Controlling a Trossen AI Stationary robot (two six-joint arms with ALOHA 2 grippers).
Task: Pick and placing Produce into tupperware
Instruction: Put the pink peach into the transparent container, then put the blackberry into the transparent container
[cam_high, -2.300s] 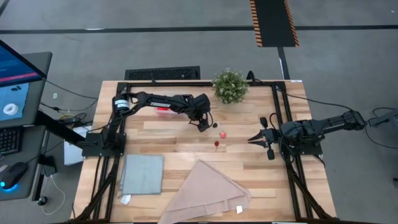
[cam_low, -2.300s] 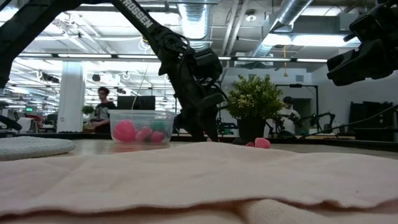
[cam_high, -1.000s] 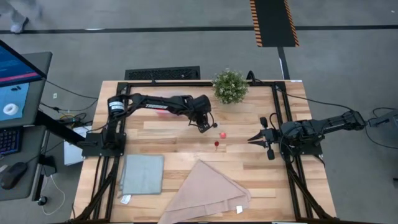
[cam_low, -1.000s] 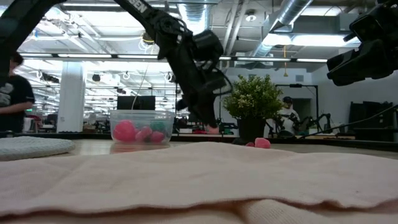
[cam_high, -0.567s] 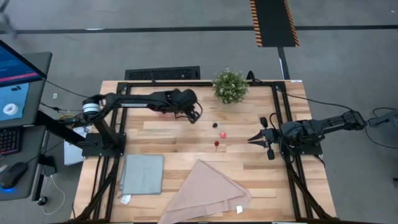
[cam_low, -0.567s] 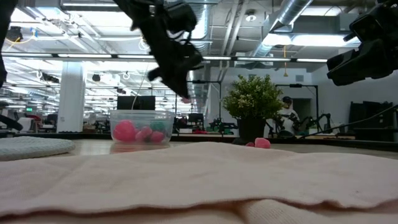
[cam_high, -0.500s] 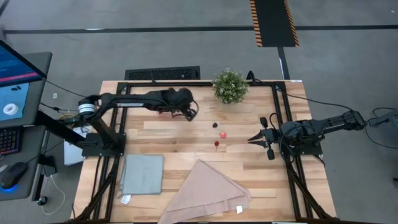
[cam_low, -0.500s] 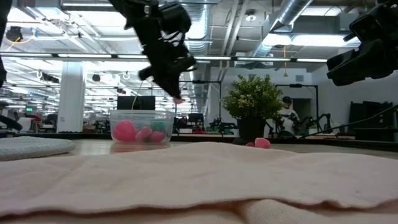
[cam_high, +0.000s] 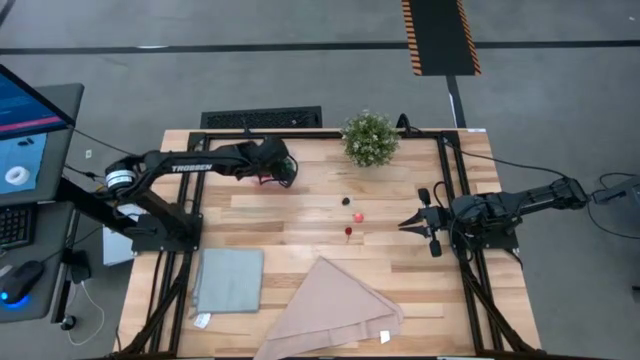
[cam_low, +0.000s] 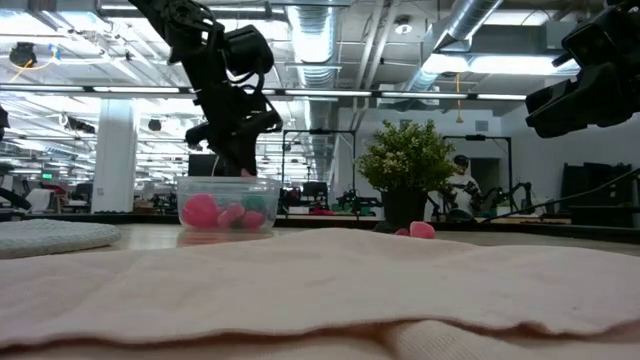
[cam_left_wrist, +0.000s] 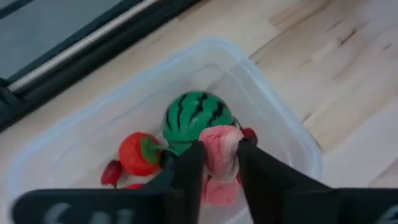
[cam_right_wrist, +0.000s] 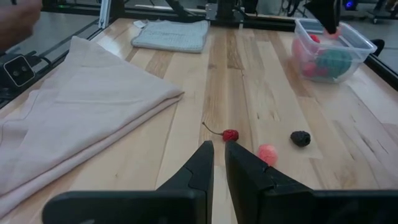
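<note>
The clear tupperware stands at the table's far left and holds a round green watermelon, a red piece and other pink and red produce. My left gripper hangs over it, slanting down, shut on a small pink piece of produce. In the low view the left gripper is just above the tupperware's rim. A dark berry, a pink piece and a red cherry lie loose mid-table. My right gripper waits slightly open at the right. My left gripper pinches the pink piece by its two sides between its two fingers. The fingers come from above, slanting down. The piece is lifted clear, above the produce in the tupperware.
A potted plant stands at the far edge. A grey-blue cloth lies near left and a folded beige cloth at the near edge. The loose cherry lies just ahead of my right gripper.
My left gripper has risen from beside the loose produce and swung toward the table's left and far edges, rolling as it went. It now hangs over the tupperware with the pink piece between its fingers.
</note>
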